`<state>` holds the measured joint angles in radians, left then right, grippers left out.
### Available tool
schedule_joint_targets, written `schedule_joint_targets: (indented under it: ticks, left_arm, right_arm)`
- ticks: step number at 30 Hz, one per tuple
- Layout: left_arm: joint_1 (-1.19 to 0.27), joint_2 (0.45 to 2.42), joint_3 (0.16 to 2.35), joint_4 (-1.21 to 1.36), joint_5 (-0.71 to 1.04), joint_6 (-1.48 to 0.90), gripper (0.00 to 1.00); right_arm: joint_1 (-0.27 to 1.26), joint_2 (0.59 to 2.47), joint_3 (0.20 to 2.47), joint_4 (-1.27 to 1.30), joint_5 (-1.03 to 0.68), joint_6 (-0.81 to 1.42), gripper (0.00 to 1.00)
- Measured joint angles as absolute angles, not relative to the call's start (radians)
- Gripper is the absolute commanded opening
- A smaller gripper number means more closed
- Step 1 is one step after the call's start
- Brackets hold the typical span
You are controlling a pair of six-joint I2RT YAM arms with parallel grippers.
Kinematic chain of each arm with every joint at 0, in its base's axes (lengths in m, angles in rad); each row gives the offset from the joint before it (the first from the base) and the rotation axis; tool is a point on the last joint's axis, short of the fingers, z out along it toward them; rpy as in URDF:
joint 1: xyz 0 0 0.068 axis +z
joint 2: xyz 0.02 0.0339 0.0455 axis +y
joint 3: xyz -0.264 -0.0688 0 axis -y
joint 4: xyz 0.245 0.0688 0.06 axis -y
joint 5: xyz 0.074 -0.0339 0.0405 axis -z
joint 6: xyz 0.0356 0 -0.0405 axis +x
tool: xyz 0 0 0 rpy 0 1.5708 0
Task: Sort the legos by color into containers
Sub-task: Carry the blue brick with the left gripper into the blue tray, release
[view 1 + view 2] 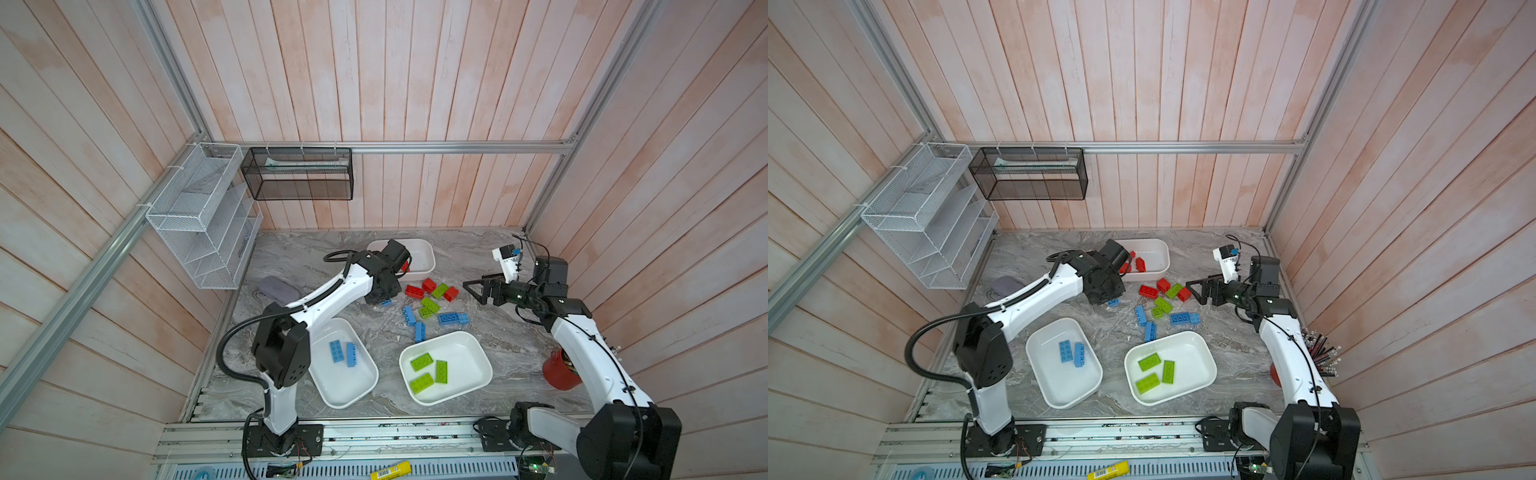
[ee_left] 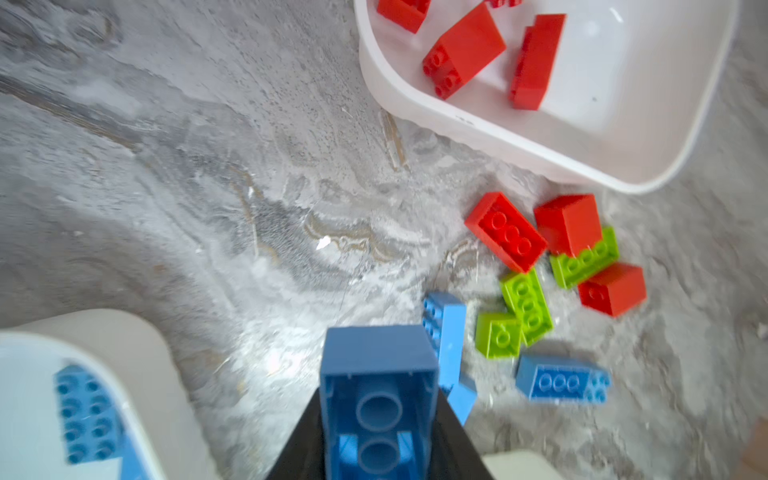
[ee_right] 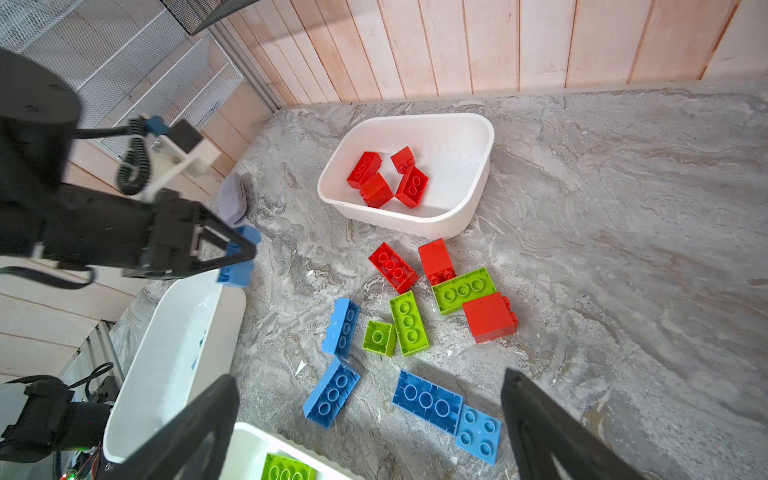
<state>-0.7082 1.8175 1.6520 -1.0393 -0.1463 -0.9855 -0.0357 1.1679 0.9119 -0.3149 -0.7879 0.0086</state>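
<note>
You have bare tabletop point(image 1: 297, 253) at back left; loose legos point(image 1: 430, 305) crowd the middle between three containers point(image 1: 465, 357).

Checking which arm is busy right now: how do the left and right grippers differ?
The left gripper is shut on a blue brick; the right gripper stands wide open and holds nothing. In both top views the left gripper sits to the left of the loose bricks, while the right gripper is at their right side, pointing toward them. Both are black with a triangular outline.
</note>
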Motion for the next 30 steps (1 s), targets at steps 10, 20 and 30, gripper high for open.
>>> schedule_joint_targets:
  ticks: [10,20,30]
  left_arm:
    - [-0.677,1.444,1.119,-1.117,-0.124,-0.942,0.2]
    - [-0.587,1.514,0.94,-1.04,-0.14,-0.947,0.37]
    - [-0.59,1.536,1.102,-1.131,-0.159,-0.991,0.74]
  right_arm:
    - [-0.03,1.17,0.912,-0.299,-0.812,0.026,0.98]
    - [-0.026,1.169,0.912,-0.31,-0.812,0.025,0.98]
    - [-0.026,1.169,0.916,-0.336,-0.805,0.018,0.98]
